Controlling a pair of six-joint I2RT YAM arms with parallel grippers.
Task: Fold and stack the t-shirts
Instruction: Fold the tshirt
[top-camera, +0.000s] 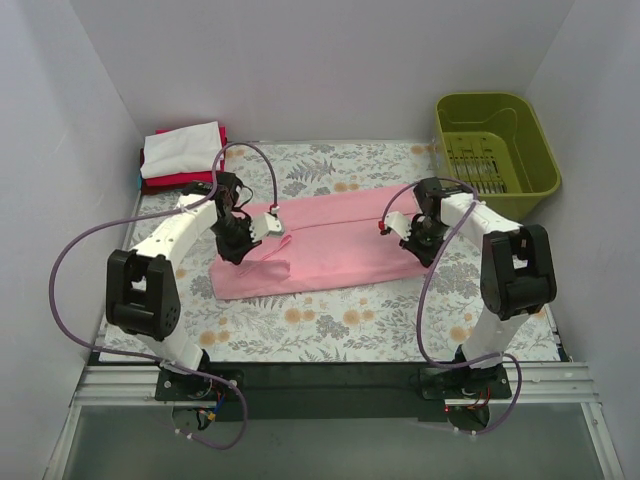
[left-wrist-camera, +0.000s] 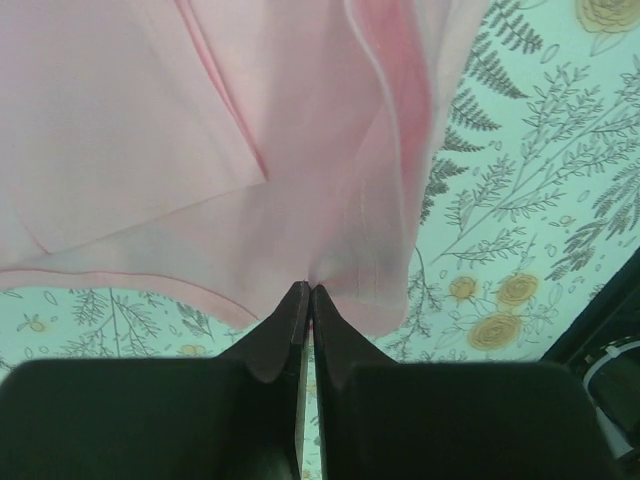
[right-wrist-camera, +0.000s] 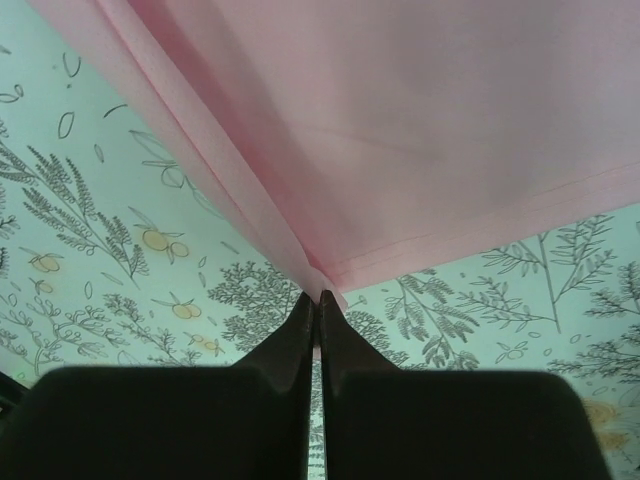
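A light pink t-shirt (top-camera: 320, 245) lies spread across the middle of the floral table cloth, folded lengthwise. My left gripper (top-camera: 240, 245) is shut on its left end; in the left wrist view the gripper (left-wrist-camera: 308, 290) pinches a gathered pink edge (left-wrist-camera: 330, 200) lifted off the cloth. My right gripper (top-camera: 412, 240) is shut on the shirt's right end; in the right wrist view the gripper (right-wrist-camera: 317, 298) pinches a pink hemmed corner (right-wrist-camera: 400, 150). Folded shirts are stacked at the back left: white (top-camera: 180, 148) on top, red (top-camera: 180, 180) under it, a teal edge (top-camera: 141, 182) at the bottom.
An olive green plastic basket (top-camera: 497, 150) stands at the back right. The floral table cloth (top-camera: 330, 330) covers the table. White walls close in the left, back and right. A dark rail (top-camera: 330, 385) carries both arm bases at the near edge.
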